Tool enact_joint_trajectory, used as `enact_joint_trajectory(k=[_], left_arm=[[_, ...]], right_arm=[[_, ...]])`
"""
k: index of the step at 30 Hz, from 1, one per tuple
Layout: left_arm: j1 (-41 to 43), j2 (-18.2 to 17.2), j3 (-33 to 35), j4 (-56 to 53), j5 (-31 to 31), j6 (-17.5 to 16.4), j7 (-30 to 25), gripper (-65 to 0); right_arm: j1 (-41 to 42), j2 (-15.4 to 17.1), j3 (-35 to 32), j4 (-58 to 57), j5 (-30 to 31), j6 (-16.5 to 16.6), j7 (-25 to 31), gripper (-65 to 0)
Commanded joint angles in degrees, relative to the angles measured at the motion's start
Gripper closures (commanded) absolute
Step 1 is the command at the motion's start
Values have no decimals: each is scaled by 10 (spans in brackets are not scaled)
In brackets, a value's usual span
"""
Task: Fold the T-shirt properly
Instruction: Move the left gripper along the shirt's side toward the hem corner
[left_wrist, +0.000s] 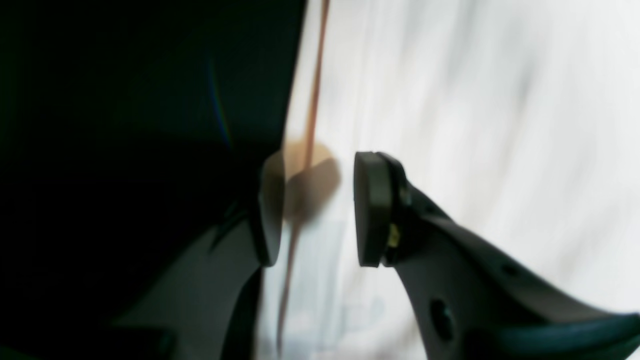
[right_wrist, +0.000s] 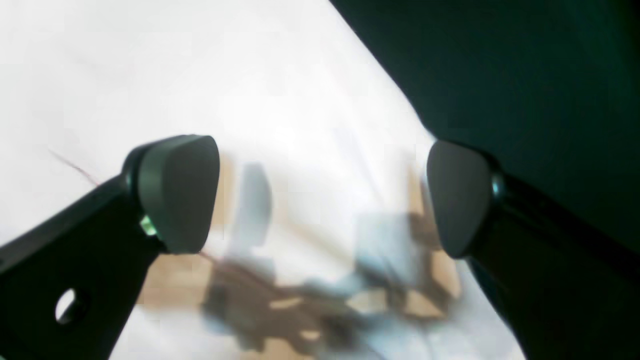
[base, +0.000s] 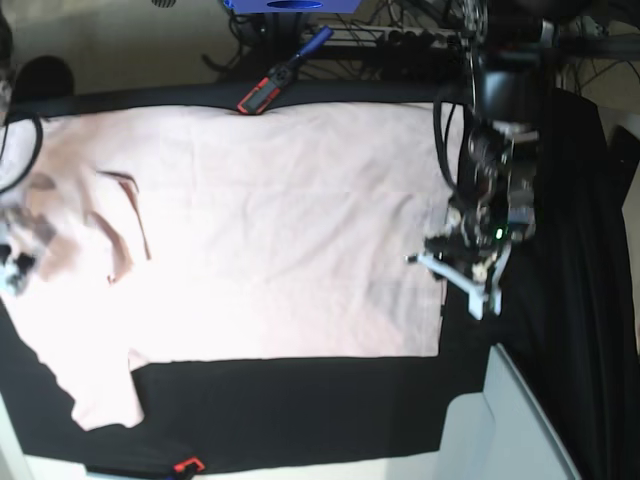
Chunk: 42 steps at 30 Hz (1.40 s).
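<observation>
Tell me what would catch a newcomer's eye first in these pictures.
The big pale pink T-shirt spread flat across the black table cloth dominates the base view, one sleeve pointing toward the lower left corner. Next comes the left gripper at the shirt's right-hand edge, its jaws standing astride that hem in the left wrist view. The right gripper hangs wide open over a shadowed part of the shirt.

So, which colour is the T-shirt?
Pale pink T-shirt, clearest in the base view.

The left gripper (left_wrist: 312, 210) sits mid-frame, jaws partly parted; the right gripper (right_wrist: 322, 195) spans its view, jaws spread wide.
</observation>
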Motion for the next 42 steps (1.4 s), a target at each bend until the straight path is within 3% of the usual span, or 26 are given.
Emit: enact_joint_trajectory(k=[1, 4, 8, 13, 19, 23, 28, 32, 37, 39, 42], left_arm=[[-31, -1, 25, -19, 25, -2, -3, -227], [-94, 14, 83, -104, 83, -2, -29, -227], [-163, 24, 94, -259, 90, -2, -94, -230], [-222, 33, 97, -416, 90, -3, -185, -230], [-228, 35, 94, -416, 90, -3, -173, -230], [-204, 25, 91, -350, 81, -3, -123, -227], [-116, -33, 91, -146, -26, -1, -25, -225], [-57, -52, 91, 3, -70, 2, 34, -225], [-12, -54, 91, 135, -67, 59, 84, -225], [-13, -55, 77, 152, -66, 81, 89, -225], [-34, -52, 29, 132, -65, 87, 88, -225]], right_arm=[[36, 13, -19, -18, 2, 1, 29, -634], [106, 12, -114, -118, 2, -3, 115, -634], [161, -2, -231, -208, 3, -56, 185, -638], [162, -8, -245, -211, 4, -67, 188, -640], [162, -4, -245, -211, 4, -67, 206, -640], [162, 9, -245, -211, 4, -67, 207, -640], [164, 28, -245, -211, 5, -68, 207, -640], [162, 28, -245, -211, 5, -86, 207, -640], [160, 28, -245, -211, 5, -86, 207, -640], [152, 32, -241, -211, 5, -86, 207, -640], [139, 39, -204, -211, 5, -85, 207, -640]])
